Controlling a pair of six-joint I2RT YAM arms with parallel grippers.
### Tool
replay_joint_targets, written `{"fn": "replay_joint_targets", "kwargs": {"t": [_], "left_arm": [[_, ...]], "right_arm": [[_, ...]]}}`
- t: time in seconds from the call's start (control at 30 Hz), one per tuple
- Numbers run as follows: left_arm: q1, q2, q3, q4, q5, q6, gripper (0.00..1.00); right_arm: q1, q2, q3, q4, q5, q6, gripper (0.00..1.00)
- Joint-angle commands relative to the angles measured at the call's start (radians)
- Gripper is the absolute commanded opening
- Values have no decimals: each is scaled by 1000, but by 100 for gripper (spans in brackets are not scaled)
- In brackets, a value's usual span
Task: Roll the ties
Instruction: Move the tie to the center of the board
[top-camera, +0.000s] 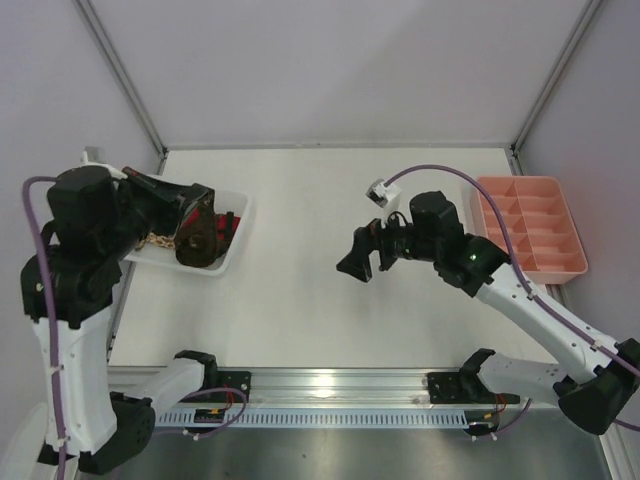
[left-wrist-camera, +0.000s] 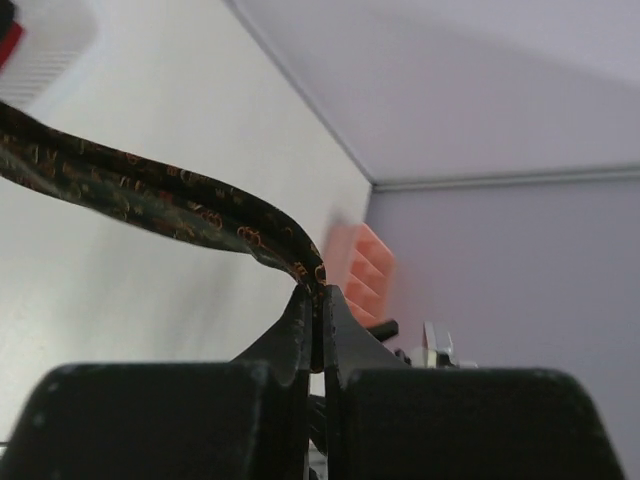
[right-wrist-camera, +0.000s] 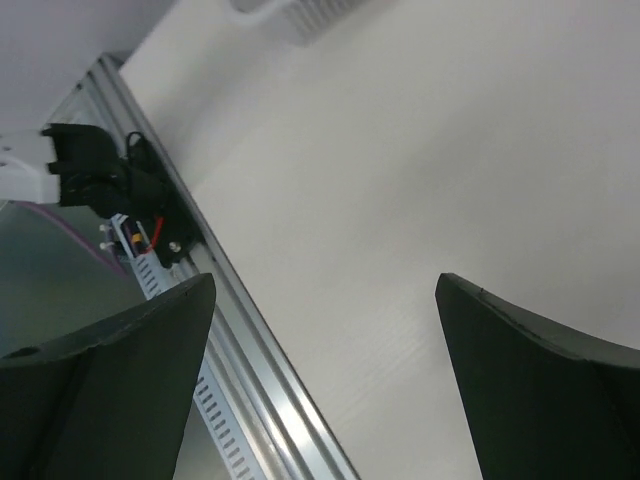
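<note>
In the left wrist view, a dark brown tie (left-wrist-camera: 150, 195) with a reddish-gold pattern runs from the upper left down into my left gripper (left-wrist-camera: 318, 297). The gripper is shut on the tie's edge. From above, my left gripper (top-camera: 202, 189) hangs over the white tray (top-camera: 238, 205) with the dark tie (top-camera: 196, 245) bunched under it. A red tie (top-camera: 230, 224) and a beige patterned tie (top-camera: 157, 241) lie in the same tray. My right gripper (top-camera: 366, 257) hovers over the middle of the table. It stands wide open (right-wrist-camera: 325, 282) with only bare table between its fingers.
A pink compartment tray (top-camera: 530, 225) sits at the right edge of the table and shows blurred in the left wrist view (left-wrist-camera: 362, 265). A metal rail (top-camera: 330, 385) runs along the near edge. Grey walls enclose the table.
</note>
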Motion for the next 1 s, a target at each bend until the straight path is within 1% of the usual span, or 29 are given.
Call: {"fn": "replay_joint_targets", "kwargs": {"t": [0.0,0.03,0.07,0.1,0.13,0.17,0.2,0.23,0.27,0.3,0.33,0.37,0.4,0.43,0.5,0.57,0.63,0.77,0.87,0.93,0.97], "left_arm": [[-7,-15,130,-28,179,-71,0],[-7,-12,173,-45,188,-76,0],[-7,-5,261,-58,199,-89,1],[-7,5,292,-58,241,-100,0],[-7,7,318,-58,259,-132,0],[-7,7,355,-56,271,-154,0],[-9,-8,357,-17,300,-175,0],[-7,-22,351,16,315,-218,0],[-7,-31,340,45,322,-243,1],[-7,-54,336,110,331,-263,0],[-9,-61,328,144,335,-304,0],[-7,-65,328,207,342,-322,1],[-7,-64,332,236,357,-345,0],[-7,-62,345,266,368,-390,0],[-7,-45,368,358,383,-433,0],[-7,-38,406,449,378,-491,0],[-7,-33,441,491,348,-533,0],[-7,-41,451,627,291,-588,0],[-7,-38,474,688,254,-606,0],[-6,-35,487,698,245,-609,1],[-6,-38,483,721,237,-611,1]], "right_arm": [[103,-6,103,288,-4,-70,100],[134,17,165,308,-7,-88,100],[216,39,202,317,20,-117,100],[257,89,247,324,43,-166,100],[297,111,284,328,103,-191,100],[379,134,361,330,134,-197,100],[412,183,396,331,163,-235,100],[450,203,426,333,225,-243,100],[505,232,490,333,252,-253,100],[530,275,517,334,276,-262,100],[548,300,546,334,333,-260,100],[593,317,587,340,361,-262,100],[611,349,603,347,370,-277,100],[634,361,614,354,441,-292,100],[691,392,644,374,582,-315,100],[710,407,669,370,660,-305,100],[714,407,678,370,712,-294,100],[716,398,678,374,726,-291,100],[716,387,680,383,738,-288,100],[725,383,675,394,734,-289,100],[733,377,672,422,753,-305,100]]}}
